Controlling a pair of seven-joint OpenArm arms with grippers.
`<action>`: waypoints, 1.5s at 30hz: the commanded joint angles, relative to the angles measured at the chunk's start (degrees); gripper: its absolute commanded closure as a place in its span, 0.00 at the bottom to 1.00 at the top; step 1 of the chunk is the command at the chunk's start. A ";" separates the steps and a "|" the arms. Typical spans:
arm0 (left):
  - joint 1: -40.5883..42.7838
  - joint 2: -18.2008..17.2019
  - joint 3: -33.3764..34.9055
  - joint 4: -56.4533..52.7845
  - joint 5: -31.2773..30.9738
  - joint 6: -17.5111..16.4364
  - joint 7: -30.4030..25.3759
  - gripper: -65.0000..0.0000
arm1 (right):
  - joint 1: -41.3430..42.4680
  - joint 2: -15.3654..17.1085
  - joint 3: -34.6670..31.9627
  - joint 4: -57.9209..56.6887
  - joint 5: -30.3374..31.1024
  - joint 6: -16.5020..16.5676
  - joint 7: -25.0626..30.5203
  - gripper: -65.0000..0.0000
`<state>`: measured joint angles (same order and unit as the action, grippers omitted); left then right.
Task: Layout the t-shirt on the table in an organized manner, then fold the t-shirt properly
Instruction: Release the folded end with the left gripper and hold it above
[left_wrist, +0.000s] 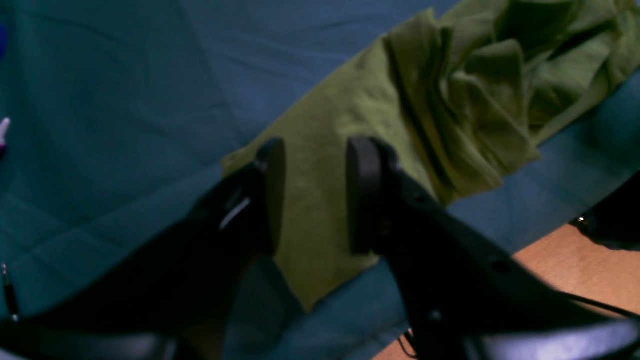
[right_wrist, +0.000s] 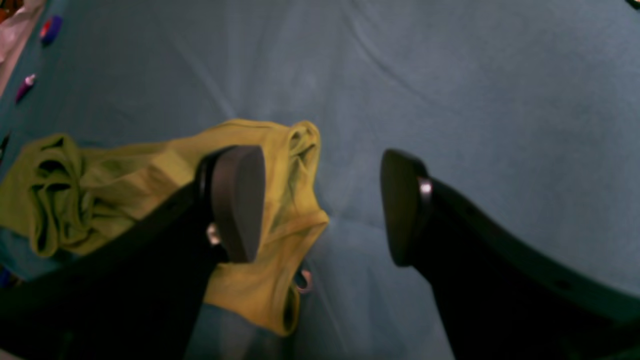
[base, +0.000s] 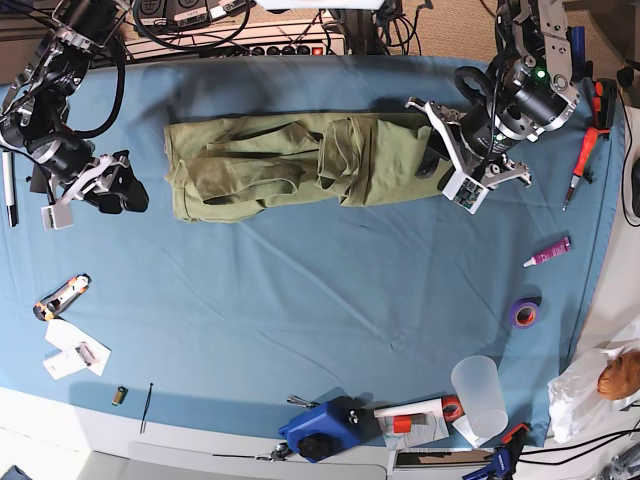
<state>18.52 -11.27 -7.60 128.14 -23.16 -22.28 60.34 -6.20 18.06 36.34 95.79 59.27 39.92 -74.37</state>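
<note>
The olive-green t-shirt lies bunched into a long, wrinkled strip across the far middle of the teal table. My left gripper hovers over the strip's right end. In the left wrist view the left gripper is open, with a flat part of the t-shirt showing in the gap between its fingers. My right gripper sits just off the strip's left end. In the right wrist view the right gripper stands wide open, one finger over the t-shirt's edge, the other over bare cloth.
A purple marker, a purple tape roll and a clear cup lie at the right. A blue tool sits at the front edge. An orange cutter and paper cards lie at the left.
</note>
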 joint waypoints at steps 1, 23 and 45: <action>-0.09 -0.15 -0.13 1.03 -0.59 0.00 -1.79 0.67 | 0.66 1.16 0.42 0.98 1.84 0.08 2.36 0.44; 4.11 0.04 -0.15 1.03 3.08 -4.55 -6.03 0.67 | 0.63 1.16 0.42 0.98 1.75 0.08 4.04 0.44; 5.27 0.15 -0.15 1.03 3.08 -4.55 -7.61 0.67 | 0.66 1.16 0.42 0.98 1.75 0.08 4.02 0.44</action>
<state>23.97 -10.98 -7.62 128.14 -19.51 -26.81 54.33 -6.17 18.06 36.34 95.79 59.88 39.92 -71.77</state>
